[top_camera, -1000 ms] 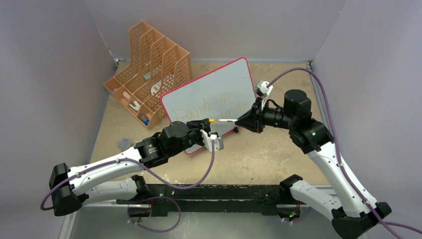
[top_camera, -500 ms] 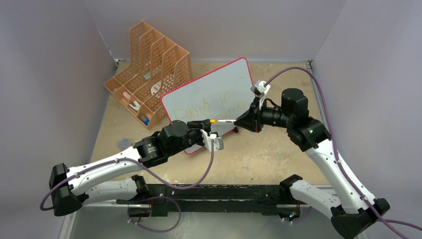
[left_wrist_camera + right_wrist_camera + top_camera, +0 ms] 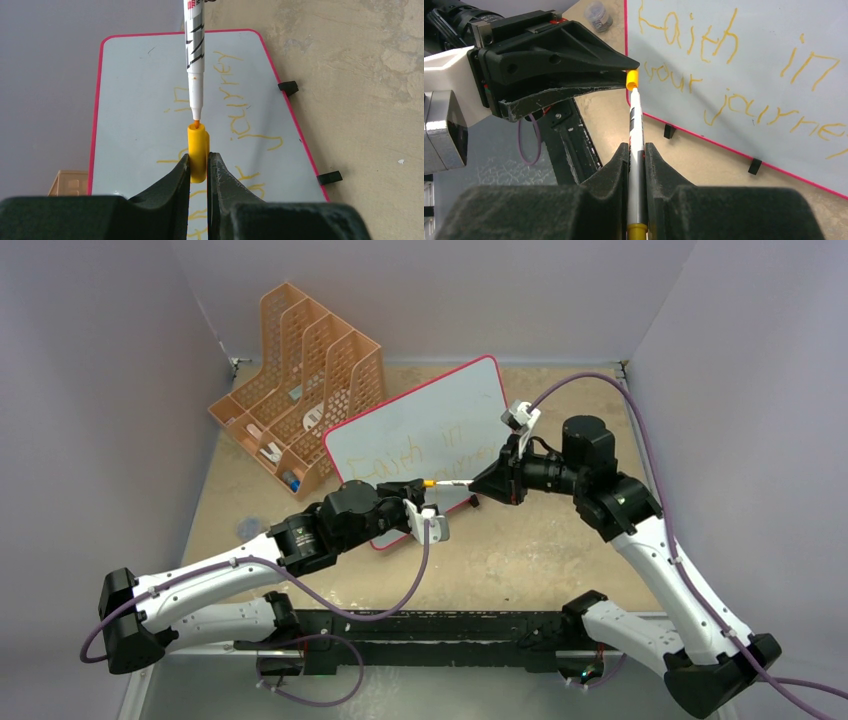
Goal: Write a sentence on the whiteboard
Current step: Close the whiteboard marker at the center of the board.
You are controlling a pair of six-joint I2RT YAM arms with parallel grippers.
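Note:
The whiteboard with a red-pink frame lies tilted on the table; it also shows in the left wrist view and the right wrist view. The sentence in yellow-orange reads "Faith in your journey" in two lines. My left gripper is shut on a yellow marker cap, open end facing the marker. My right gripper is shut on a white marker. The marker's orange tip sits at the cap's mouth. Both grippers meet over the board's near edge.
An orange perforated file rack stands at the back left beside the board. A small round grey object lies on the table just behind the left forearm. The board's black feet stick out along its near edge. Walls close in on three sides.
My right arm has shifted slightly left, bringing the marker tip closer to the cap. My left arm has stayed in place.

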